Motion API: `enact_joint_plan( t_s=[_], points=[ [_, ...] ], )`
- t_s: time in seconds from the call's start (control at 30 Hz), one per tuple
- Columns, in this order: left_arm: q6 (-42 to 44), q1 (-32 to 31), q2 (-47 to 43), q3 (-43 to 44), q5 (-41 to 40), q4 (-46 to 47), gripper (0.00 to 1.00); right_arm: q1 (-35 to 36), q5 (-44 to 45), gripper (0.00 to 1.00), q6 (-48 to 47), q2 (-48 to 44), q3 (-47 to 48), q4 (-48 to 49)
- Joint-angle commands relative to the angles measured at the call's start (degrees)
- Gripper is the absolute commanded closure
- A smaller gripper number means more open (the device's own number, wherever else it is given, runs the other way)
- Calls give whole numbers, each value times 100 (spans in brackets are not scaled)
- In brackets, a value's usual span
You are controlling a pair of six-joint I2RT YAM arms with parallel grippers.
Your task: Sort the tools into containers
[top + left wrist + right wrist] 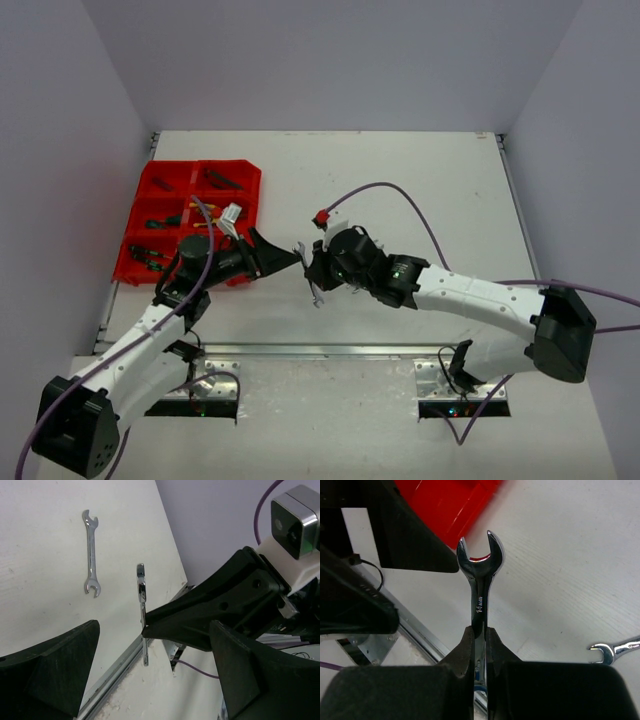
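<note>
My right gripper [311, 272] is shut on a silver wrench [480, 575] marked 14 mm and holds it above the table with its open end outward. That wrench [142, 600] hangs upright in the left wrist view, pinched at the tip of the right gripper [145, 627]. My left gripper [280, 255] is open, its fingers [50, 670] spread wide, and faces the held wrench from close by without touching it. A second silver wrench [91, 560] lies flat on the table beyond. The red tray [245, 172] stands at the left with several tools in its compartments.
An aluminium rail [330, 350] runs along the near table edge. The right arm's purple cable [400, 195] arcs over the middle of the table. The second wrench [615, 650] lies close to the right gripper. White walls enclose the table on three sides.
</note>
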Motion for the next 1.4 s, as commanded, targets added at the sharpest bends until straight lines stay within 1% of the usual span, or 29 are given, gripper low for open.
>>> enact_joint_plan(
  t_s=[0.0,0.1,0.17,0.2,0.23,0.27,0.3,0.4,0.5,0.57,0.6,0.63,0.67,0.7,0.73,0.77,0.8,0.83,0.87,0.9,0.93,0.97,1.0,1.07,1.13,1.2,1.27,1.37],
  points=[
    [-159,-145,258,16,-220,831,13,181,-177,100,-289,-59,285,587],
    [-196,-183,447,7,-239,1011,20,228,-197,100,-289,-63,307,612],
    [-257,-256,544,-7,-259,1145,29,241,-268,100,-277,-53,310,606],
    [-271,-297,585,-21,-280,1220,37,248,-295,100,-277,-39,330,606],
    [-301,-343,609,-23,-300,1266,42,254,-339,100,-266,-15,356,706],
    [-329,-390,631,-20,-313,1319,52,261,-364,100,-259,14,384,763],
    [-352,-437,654,-14,-318,1381,67,267,-369,100,-259,42,412,764],
    [-352,-514,680,28,-327,1382,98,275,-229,100,-218,45,413,797],
    [-333,-524,627,58,-372,1342,100,275,-107,100,-206,-20,412,826],
    [-253,-524,596,151,-479,1121,100,275,-70,100,-198,-88,390,852],
    [-171,-524,570,205,-651,978,100,275,-29,99,-194,-117,373,840],
    [-94,-524,499,292,-882,749,100,275,59,95,-178,-172,351,780],
    [-1,-524,470,328,-976,479,100,275,162,82,-161,-194,337,756],
    [171,-513,429,543,-1371,-61,100,273,377,55,-108,-251,302,635],
    [389,-495,361,905,-2037,-770,100,268,663,23,-31,-346,247,431],
    [464,-466,326,1029,-2648,-1256,100,267,901,5,-5,-454,170,297],
    [507,-242,297,1234,-3518,-1752,100,253,1175,1,60,-640,40,153],
    [537,58,262,1434,-4199,-2166,100,237,1429,1,139,-833,-84,-74],
    [521,443,244,1462,-4272,-2320,100,218,1626,1,212,-1011,-165,-374],
    [508,968,254,1466,-4171,-2390,100,186,1837,1,310,-1221,-249,-638],
    [500,1266,284,1489,-4119,-2412,100,168,1943,1,370,-1372,-342,-764],
    [495,1331,301,1503,-4159,-2484,100,146,2040,1,416,-1540,-361,-788],
    [437,1794,427,1610,-4348,-2680,100,97,2125,1,471,-1837,-508,-962],
    [109,2103,602,1728,-5265,-2859,100,55,2124,1,486,-2288,-776,-1037],
    [-200,2135,632,1650,-5808,-2678,100,47,2103,1,461,-2540,-952,-1052],
    [-413,2139,709,1525,-6185,-2337,100,21,2106,1,453,-2805,-1077,-1130],
    [-440,2146,916,1489,-6251,-2074,100,20,2099,1,401,-3069,-1160,-1222],
    [-551,2139,1089,1338,-6392,-2010,100,17,2158,1,347,-3333,-1267,-1287]
  ],
)
